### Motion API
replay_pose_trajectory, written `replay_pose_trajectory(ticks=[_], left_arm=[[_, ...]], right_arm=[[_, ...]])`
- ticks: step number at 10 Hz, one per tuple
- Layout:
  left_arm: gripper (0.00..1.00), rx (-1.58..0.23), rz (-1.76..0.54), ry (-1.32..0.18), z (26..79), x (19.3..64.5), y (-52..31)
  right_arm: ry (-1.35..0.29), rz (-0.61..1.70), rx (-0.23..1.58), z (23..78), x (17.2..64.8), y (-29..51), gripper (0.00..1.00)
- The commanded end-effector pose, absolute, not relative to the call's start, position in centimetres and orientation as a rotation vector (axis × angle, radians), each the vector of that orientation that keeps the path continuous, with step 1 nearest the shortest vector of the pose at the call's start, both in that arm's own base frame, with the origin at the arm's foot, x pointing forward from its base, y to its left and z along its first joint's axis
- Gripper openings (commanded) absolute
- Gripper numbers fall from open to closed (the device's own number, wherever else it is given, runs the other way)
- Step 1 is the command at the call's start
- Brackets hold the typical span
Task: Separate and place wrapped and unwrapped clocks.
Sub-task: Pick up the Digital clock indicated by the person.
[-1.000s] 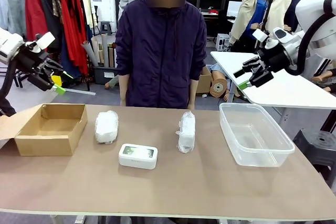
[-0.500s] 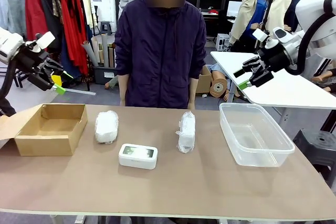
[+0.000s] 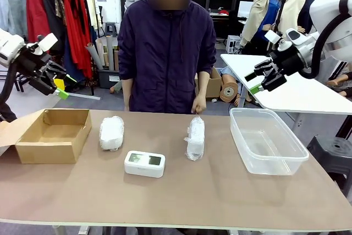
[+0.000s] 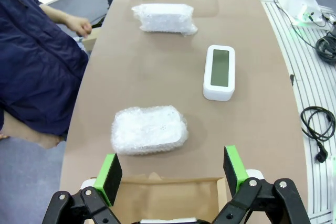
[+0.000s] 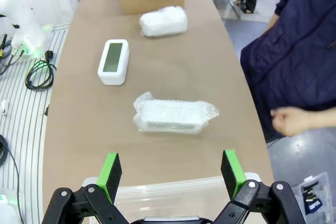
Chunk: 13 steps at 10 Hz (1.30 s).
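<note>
I see the left gripper [image 4: 173, 174] and right gripper [image 5: 170, 174] spread apart above the table's [image 3: 220, 191] side edges, with free surface around the bare clock [image 3: 144, 163] and wrapped clocks [image 3: 111, 132] [image 3: 195, 137].

light: bright, even, overhead | shadows: soft, faint | focus: sharp | wrist views: wide-angle edge bending

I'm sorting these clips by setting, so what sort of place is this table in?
Likely a robotics lab or workshop: the left pincer and right pincer hang open at the ends of a work table, a rack of clothes stands behind, and cables trail on the floor.
</note>
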<state>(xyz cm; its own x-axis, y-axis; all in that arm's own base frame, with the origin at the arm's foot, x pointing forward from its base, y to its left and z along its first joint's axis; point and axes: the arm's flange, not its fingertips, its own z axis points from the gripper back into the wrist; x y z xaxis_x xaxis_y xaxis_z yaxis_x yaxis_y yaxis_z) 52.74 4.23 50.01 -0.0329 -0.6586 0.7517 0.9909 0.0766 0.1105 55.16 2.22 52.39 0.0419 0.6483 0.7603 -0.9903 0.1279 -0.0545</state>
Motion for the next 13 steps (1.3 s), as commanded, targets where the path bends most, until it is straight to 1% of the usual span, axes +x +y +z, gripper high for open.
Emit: replay_pose_trajectory(ticks=[1, 13], left_arm=[[1.00, -0.555, -1.443, -0.767, 50.06, 52.22, 4.18], [1.00, -0.555, -1.443, -0.767, 50.06, 52.22, 4.18]], right_arm=[[-0.750, 1.368, 0.566, 52.56, 54.95, 2.25, 1.00], [-0.750, 1.368, 0.566, 52.56, 54.95, 2.25, 1.00]])
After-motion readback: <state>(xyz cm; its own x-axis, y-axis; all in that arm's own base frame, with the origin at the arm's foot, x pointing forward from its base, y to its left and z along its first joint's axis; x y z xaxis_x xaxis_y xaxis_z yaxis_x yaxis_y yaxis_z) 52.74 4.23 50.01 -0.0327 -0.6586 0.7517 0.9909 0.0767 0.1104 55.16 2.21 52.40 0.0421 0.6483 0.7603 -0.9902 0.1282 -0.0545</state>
